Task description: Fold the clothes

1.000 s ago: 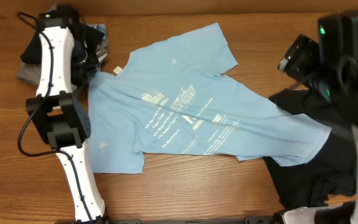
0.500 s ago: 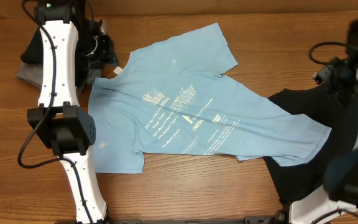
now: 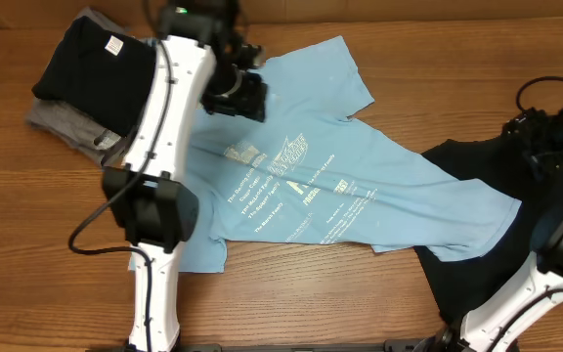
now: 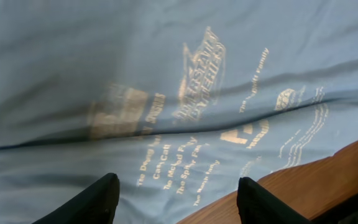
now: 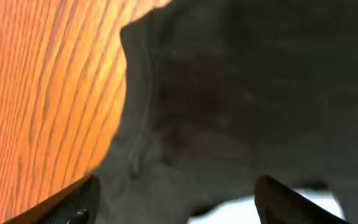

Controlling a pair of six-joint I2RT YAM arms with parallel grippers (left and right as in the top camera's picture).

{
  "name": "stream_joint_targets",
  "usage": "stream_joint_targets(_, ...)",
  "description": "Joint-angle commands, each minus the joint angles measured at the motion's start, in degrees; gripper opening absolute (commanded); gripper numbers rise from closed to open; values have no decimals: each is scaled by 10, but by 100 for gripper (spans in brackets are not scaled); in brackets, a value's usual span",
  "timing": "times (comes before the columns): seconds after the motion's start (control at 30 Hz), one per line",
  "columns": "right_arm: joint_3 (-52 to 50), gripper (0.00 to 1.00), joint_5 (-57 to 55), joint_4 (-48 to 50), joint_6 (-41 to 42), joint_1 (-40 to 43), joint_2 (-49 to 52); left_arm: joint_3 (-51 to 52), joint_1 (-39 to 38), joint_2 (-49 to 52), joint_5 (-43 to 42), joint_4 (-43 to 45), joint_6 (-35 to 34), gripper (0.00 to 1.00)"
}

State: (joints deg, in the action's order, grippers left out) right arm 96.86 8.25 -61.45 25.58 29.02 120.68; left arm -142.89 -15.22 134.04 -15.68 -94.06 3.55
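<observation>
- In the upper left of the overhead view, your left pincer (image 3: 247,98) hangs over the sky-blue T-shirt (image 3: 360,186), just above the white print.
- The shirt lies flat on the tabletop (image 3: 311,303). Its long axis runs from the upper left of the frame down to the lower right. One sleeve points to the top of the frame, the other to the lower left.
- In the left wrist view the fingertips (image 4: 82,202) stand well apart with nothing between them. The blue cloth is underneath and does not seem to be pinched.
- The left arm reaches from the bottom edge of the frame up and then bends right over the shirt. It covers the neck end, so you cannot see the collar.
- In its own wrist view, the right pincer (image 5: 182,199) is also spread and empty. It is above the edge of the dark T-shirt (image 3: 487,274), where the cloth meets bare wood.
- The lower right end of the blue shirt lies over this dark shirt, near the right arm.
- My judgement: the left arm is the nearer one for the upper left end and the sleeves, and the right arm for the lower right end. A fold along the long axis seems to need both.
- A folded stack (image 3: 86,73) sits in the upper left corner, apart from the blue shirt.
</observation>
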Motion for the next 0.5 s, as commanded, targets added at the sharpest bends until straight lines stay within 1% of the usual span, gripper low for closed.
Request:
stream_joint_targets(0.0,-18,79,5,17,-1,-6,26,16,-19,-12,36,8,-21,64)
stream_joint_targets(0.03,-23,78,4,21,2,-5,30,23,-23,-12,37,11,-28,65)
stream_joint_targets(0.1,-34,73,-7,29,15,-5,37,39,-30,-12,37,19,-34,65)
stream_joint_targets(0.17,-46,64,-40,35,47,-4,40,58,-35,-12,37,30,-38,65)
stream_joint_targets(0.23,-70,57,-72,52,89,0,41,83,-37,-12,36,47,-40,64)
stream_joint_targets(0.27,-76,55,-73,57,91,1,41,89,-37,-12,36,50,-40,64)
stream_joint_targets(0.3,-87,49,-73,68,92,4,41,97,-37,-12,36,55,-43,63)
stream_joint_targets(0.37,-112,34,-79,90,97,14,41,113,-37,-12,37,61,-49,62)
stream_joint_targets(0.4,-117,22,-96,91,107,22,41,118,-37,-12,37,61,-49,61)
stream_joint_targets(0.47,-116,5,-133,86,123,48,41,126,-37,-12,37,61,-49,59)
